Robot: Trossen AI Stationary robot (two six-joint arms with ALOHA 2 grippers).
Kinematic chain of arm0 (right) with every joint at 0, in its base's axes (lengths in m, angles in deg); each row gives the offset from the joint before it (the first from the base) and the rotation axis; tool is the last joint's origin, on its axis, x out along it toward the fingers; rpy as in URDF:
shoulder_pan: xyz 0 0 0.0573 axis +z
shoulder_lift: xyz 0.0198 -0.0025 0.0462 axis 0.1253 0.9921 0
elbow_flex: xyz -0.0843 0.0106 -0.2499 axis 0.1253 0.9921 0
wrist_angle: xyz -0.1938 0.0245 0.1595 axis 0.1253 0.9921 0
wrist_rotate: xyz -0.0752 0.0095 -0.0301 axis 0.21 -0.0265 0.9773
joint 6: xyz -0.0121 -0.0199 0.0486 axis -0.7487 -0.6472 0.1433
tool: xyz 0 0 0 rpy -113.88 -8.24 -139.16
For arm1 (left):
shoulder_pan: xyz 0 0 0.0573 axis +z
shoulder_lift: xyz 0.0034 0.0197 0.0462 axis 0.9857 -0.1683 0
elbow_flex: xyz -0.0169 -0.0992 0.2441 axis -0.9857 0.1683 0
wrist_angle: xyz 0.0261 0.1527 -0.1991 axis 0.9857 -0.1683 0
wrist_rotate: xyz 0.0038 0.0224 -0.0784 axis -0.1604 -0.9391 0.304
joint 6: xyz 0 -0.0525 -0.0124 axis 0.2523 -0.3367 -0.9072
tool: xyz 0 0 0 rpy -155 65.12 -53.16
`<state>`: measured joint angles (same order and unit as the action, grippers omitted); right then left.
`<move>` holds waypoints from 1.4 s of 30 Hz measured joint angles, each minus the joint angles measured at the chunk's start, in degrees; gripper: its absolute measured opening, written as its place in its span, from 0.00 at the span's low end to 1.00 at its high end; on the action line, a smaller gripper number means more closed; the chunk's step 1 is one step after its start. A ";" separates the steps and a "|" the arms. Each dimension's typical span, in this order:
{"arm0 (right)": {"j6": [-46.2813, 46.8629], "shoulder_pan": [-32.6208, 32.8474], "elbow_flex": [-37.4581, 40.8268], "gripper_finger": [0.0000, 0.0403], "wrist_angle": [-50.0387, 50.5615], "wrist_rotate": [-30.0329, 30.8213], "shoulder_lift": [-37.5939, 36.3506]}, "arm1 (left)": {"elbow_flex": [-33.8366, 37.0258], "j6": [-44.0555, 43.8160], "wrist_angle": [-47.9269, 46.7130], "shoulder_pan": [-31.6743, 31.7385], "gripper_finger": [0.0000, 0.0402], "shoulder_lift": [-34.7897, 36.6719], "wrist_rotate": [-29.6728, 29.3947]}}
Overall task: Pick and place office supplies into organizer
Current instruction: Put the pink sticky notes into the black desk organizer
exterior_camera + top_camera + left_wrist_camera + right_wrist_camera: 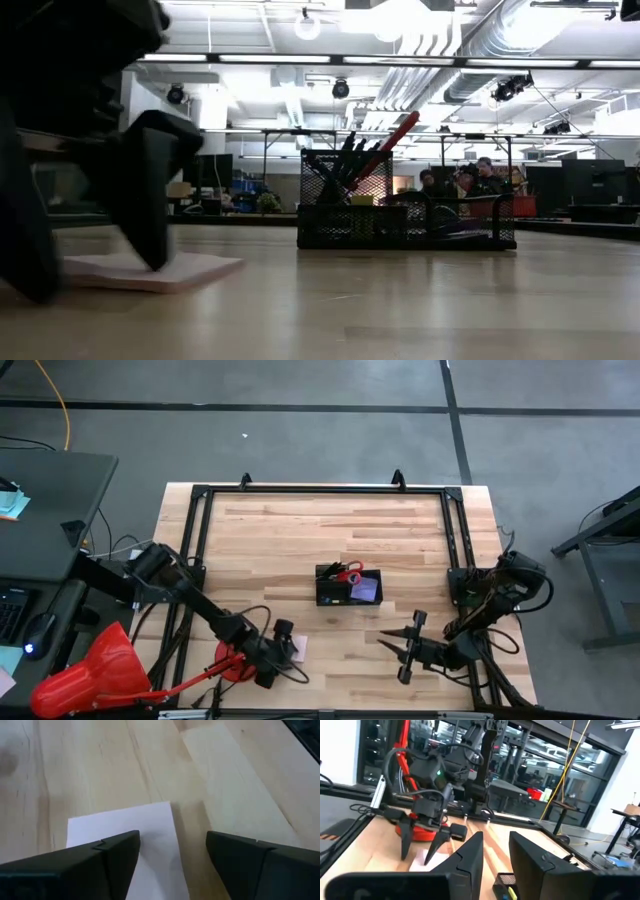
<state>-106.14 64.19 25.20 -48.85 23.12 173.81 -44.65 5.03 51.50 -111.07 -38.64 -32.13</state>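
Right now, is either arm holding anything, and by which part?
Nothing is held. The left gripper hangs with jaws open over the pale pink square sticky pad, not closed on it. The right gripper is parked empty over bare wood.

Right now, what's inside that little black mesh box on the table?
The organizer holds red-handled scissors, dark pens standing upright and a purple pad. Small yellow and blue items show lower down.

Pink sticky pad [297, 648] flat on table — organizer [348, 588] mid-table, scissors [350, 571] inside.

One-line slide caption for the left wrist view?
Left end effector, fingers open, poised over the sticky pad on the table.
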 joint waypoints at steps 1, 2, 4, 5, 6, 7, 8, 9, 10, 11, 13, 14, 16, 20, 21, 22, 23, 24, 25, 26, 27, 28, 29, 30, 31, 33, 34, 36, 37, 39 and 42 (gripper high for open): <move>0.08 0.00 0.00 0.21 0.00 -0.15 0.02 | -0.99 -0.04 -0.21 -0.03 0.56 -1.04 -0.73; 0.89 0.00 0.00 0.22 0.02 -0.40 0.02 | -1.76 -0.08 -1.27 -0.05 0.57 -1.53 -1.30; 2.56 0.00 0.00 0.22 0.60 -0.77 0.03 | -3.01 -0.85 -3.74 -0.07 0.56 -2.54 -2.62; 2.67 -0.01 0.00 0.22 0.61 -1.06 0.07 | -3.42 -1.77 -4.62 0.10 0.56 -2.99 -3.01; 2.67 -0.05 -0.08 0.22 0.57 -1.16 0.07 | -3.65 -2.51 -5.42 0.42 0.55 -3.09 -3.06; 2.80 -0.07 -0.13 0.22 0.57 -1.29 0.07 | -3.71 -3.26 -6.05 0.64 0.54 -3.09 -2.89; 3.15 -0.07 -0.13 0.22 0.59 -1.44 0.07 | -3.71 -4.36 -6.78 0.71 0.52 -3.07 -3.10; 3.85 -0.09 -0.13 0.22 0.59 -1.54 0.07 | -3.71 -5.10 -7.26 0.91 0.50 -3.07 -3.55; 3.98 -0.09 -0.13 0.22 0.59 -1.62 0.07 | -3.69 -5.75 -7.51 1.03 0.48 -3.07 -3.84; 4.00 -0.09 -0.13 0.22 0.61 -1.72 0.07 | -3.64 -6.59 -7.55 1.05 0.46 -3.07 -3.92; 3.98 -0.33 -0.13 0.21 0.61 -1.96 0.07 | -3.60 -7.20 -7.53 1.11 0.40 -3.07 -4.08; 3.99 -0.45 -0.13 0.21 0.61 -2.16 0.07 | -3.60 -7.33 -7.55 1.10 0.36 -3.07 -4.09; 4.46 -0.88 -0.13 0.21 0.64 -3.03 0.07 | -3.82 -7.59 -7.82 1.11 0.27 -3.07 -3.82; 6.08 -2.09 -0.13 0.21 1.18 -5.00 0.07 | -4.06 -8.01 -7.48 1.11 0.05 -3.07 -1.84; 6.12 -2.35 -0.13 0.21 1.27 -5.21 0.07 | -4.06 -8.36 -7.30 1.11 0.03 -3.07 -1.64; 6.49 -2.57 -0.13 0.21 1.41 -5.22 0.07 | -4.06 -8.99 -7.14 1.11 0.03 -3.05 -1.83; 6.66 -2.77 -0.13 0.21 1.45 -5.23 0.07 | -4.02 -9.40 -7.00 1.11 0.03 -2.90 -1.99; 6.87 -3.04 -0.13 0.21 1.55 -5.23 0.07 | -4.04 -10.02 -6.94 1.01 0.02 -2.75 -2.17; 7.22 -3.15 -0.13 0.21 1.98 -5.23 0.07 | -4.30 -10.83 -7.40 0.68 0.01 -2.65 -2.98; 7.99 -3.33 -0.13 0.21 2.45 -5.30 0.07 | -4.65 -11.14 -7.88 0.44 0.01 -2.55 -3.90; 8.64 -3.51 -0.13 0.21 3.07 -5.42 0.07 | -5.21 -11.02 -8.47 0.38 0.01 -2.51 -4.67; 9.55 -3.74 -0.13 0.21 3.75 -5.45 0.07 | -5.88 -10.09 -9.02 0.31 0.01 -2.54 -4.91; 10.19 -3.84 -0.13 0.21 4.31 -5.45 0.07 | -6.61 -9.61 -9.77 0.14 0.00 -2.61 -5.04; 10.89 -4.02 -0.13 0.21 4.74 -5.45 0.07 | -7.52 -9.50 -10.99 -0.06 0.00 -2.74 -5.49; 11.68 -4.18 -0.13 0.21 5.31 -5.45 0.07 | -8.58 -9.25 -12.60 -0.05 0.00 -2.83 -6.12; 12.62 -4.35 -0.13 0.21 6.32 -5.42 0.07 | -10.79 -9.04 -16.28 -0.07 0.00 -2.91 -7.01; 12.70 -4.46 -0.13 0.21 6.30 -5.42 0.07 | -11.92 -8.96 -17.85 -0.07 0.00 -2.96 -7.61; 12.72 -4.53 -0.13 0.21 6.31 -5.42 0.07 | -14.17 -8.59 -20.22 -0.42 0.00 -2.95 -9.90; 12.72 -4.53 -0.13 0.22 6.28 -5.42 0.07 | -15.29 -8.18 -21.21 -0.42 0.00 -2.94 -10.94; 12.72 -4.53 -0.13 0.22 6.33 -5.42 0.07 | -17.06 -6.89 -22.64 -0.42 0.00 -2.92 -11.26; 12.96 -4.53 -0.13 0.22 6.75 -5.41 0.07 | -18.89 -5.78 -22.83 -0.46 0.00 -2.88 -11.58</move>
<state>-93.17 59.67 25.07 -42.10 17.71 173.87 -63.53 -0.75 28.67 -111.53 -41.52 -43.71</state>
